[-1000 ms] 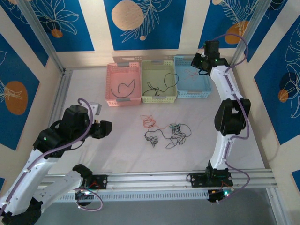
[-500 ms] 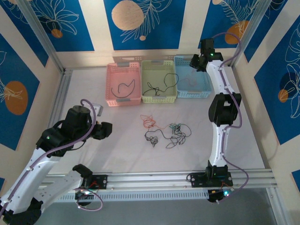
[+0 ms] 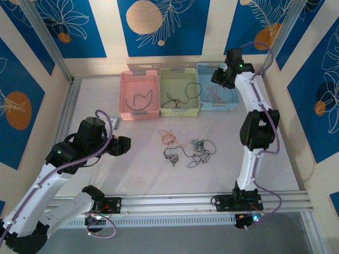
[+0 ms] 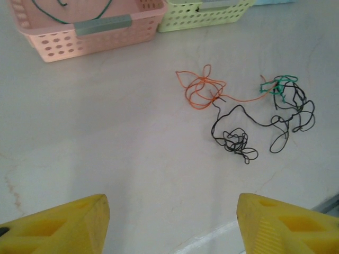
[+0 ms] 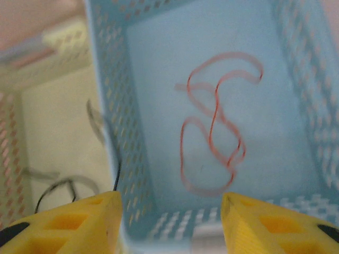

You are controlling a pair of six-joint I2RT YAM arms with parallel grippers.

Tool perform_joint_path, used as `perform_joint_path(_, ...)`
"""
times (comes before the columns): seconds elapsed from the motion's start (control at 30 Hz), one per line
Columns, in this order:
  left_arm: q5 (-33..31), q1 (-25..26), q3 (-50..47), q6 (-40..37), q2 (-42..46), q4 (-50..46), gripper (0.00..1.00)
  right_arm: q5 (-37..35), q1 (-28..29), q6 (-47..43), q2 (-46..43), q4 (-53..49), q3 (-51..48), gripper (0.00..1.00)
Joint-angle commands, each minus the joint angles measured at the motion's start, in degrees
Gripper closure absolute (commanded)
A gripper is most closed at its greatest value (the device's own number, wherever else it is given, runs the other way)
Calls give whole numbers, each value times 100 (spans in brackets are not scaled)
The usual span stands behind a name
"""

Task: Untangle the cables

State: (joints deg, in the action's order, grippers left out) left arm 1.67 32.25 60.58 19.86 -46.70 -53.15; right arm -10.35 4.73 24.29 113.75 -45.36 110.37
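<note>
The cables (image 3: 186,148) lie as a loose tangle on the white table's middle. In the left wrist view an orange cable (image 4: 200,89), a black knotted cable (image 4: 236,140) and a green-and-black snarl (image 4: 290,100) are linked together. My left gripper (image 3: 124,145) hovers left of them, open and empty (image 4: 170,205). My right gripper (image 3: 219,78) is open above the blue basket (image 3: 220,107). A red cable (image 5: 214,132) lies loose on the basket floor, below and apart from the right gripper's (image 5: 170,200) yellow fingers (image 5: 90,219).
A pink basket (image 3: 140,114) holds a dark green cable. The green basket (image 3: 180,112) beside it holds a black cable. Both stand left of the blue basket along the back. An aluminium rail (image 3: 175,201) runs along the near table edge.
My right gripper has gone from shut to open over the blue basket, and the red cable now lies on the basket floor. My left arm has shifted slightly right.
</note>
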Motion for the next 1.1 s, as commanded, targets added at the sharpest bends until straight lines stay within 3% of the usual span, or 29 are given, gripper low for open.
perform_joint_path(0.0, 519, -77, -157, 211, -114, 404, 35, 501, 519, 60, -1368, 466, -1214, 48)
perform_joint_path(0.17, 1254, -69, -606, 561, -379, 1168, 35, 742, 1356, 63, -2468, 777, -3125, 48)
perform_joint_path(0.3, 1730, -7, -1010, 903, -724, 1898, 35, 812, 1974, -31, -2812, 652, -3900, 49)
perform_joint_path(0.53, 1785, 348, -1474, 1278, -1620, 3122, 36, 1325, 2301, 216, -3119, 1153, -5104, 54)
perform_joint_path(0.73, 1949, 507, -1439, 1476, -2330, 3760, 39, 1654, 2638, -74, -2881, 1524, -5058, 51)
perform_joint_path(1.07, 1944, 832, -1924, 1800, -2774, 4458, 43, 2037, 2742, -462, -1322, 1688, -4000, 45)
